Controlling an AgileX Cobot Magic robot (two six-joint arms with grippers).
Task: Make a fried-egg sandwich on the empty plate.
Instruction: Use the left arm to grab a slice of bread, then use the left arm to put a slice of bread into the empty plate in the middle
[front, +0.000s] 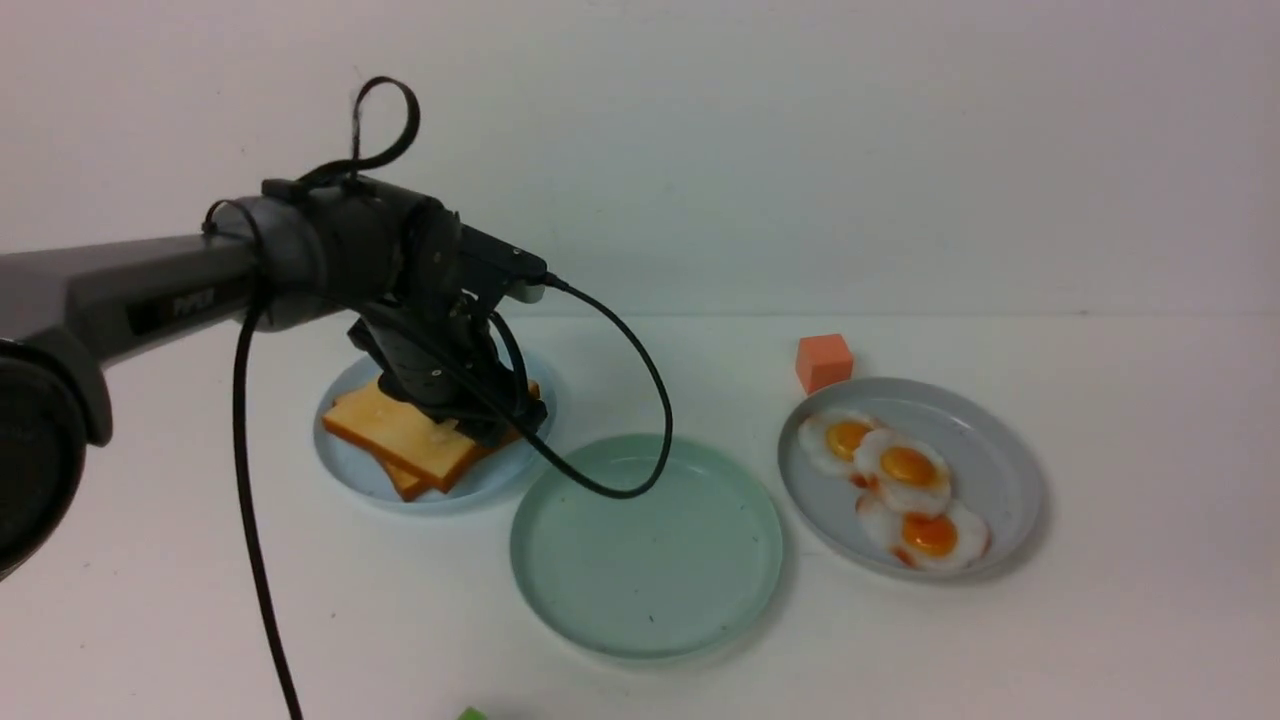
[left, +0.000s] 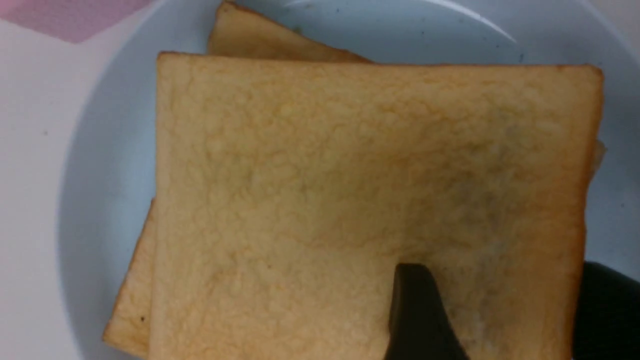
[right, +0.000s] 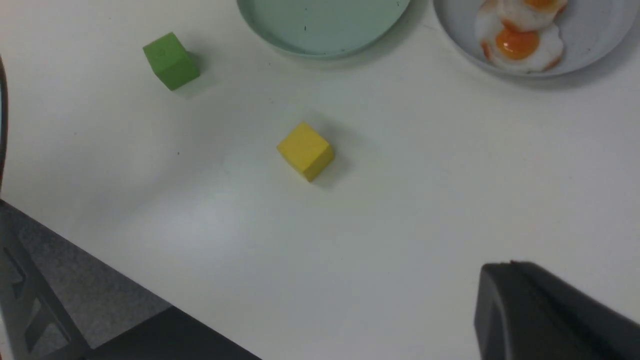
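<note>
Two toast slices lie stacked on a light blue plate (front: 350, 475), the top toast slice (front: 400, 430) (left: 350, 200) skewed over the lower slice (left: 260, 40). My left gripper (front: 470, 425) (left: 502, 272) hangs low over them and is open. One of its fingers (left: 415, 310) is above the top slice and the other is just past that slice's edge. The empty plate (front: 645, 560) (right: 320, 25) is mint-green and bare, at the table's middle. Three fried eggs (front: 905, 470) (right: 520, 45) lie on a grey plate (front: 1000, 470). My right gripper (right: 505, 270) is shut and holds nothing.
An orange cube (front: 823, 361) stands behind the grey plate. A green cube (right: 171, 61) and a yellow cube (right: 305, 150) sit on the white table in front of the mint-green plate. The table's near edge (right: 100, 280) shows in the right wrist view.
</note>
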